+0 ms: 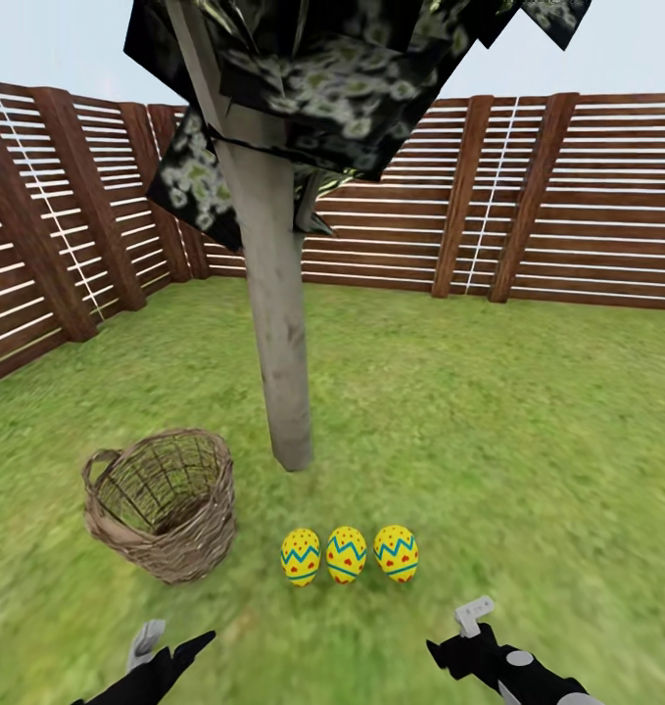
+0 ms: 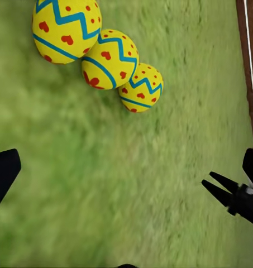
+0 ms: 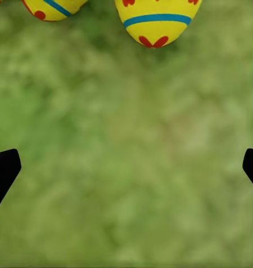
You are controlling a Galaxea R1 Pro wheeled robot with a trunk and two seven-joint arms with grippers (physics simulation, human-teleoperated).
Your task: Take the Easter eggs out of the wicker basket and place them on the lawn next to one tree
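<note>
**Eggs by the tree, both end effectors empty**

The three eggs (image 1: 348,555) stand in a row on the lawn (image 1: 528,460), close together, just in front of the tree (image 1: 278,323). The basket (image 1: 164,504) sits near the trunk on the left side, tilted, apart from the eggs. What shows of its inside looks empty, so the task seems met.

Risks from here, as I judge them: the left end effector (image 1: 171,648) and the right end effector (image 1: 466,632) both hang low, just short of the row. Any forward reach or swing could knock an egg, and eggs standing on end would roll easily, perhaps away from the tree or against the basket. A base move forward could do the same.

Both are spread wide and hold nothing, as the wrist views show: dark fingertips (image 3: 4,170) sit far apart with bare grass between.

Hard to tell: the basket's floor is partly screened by its near wall. The tree's crown is cut off at the top. The right wrist view cuts the eggs at its edge.
</note>
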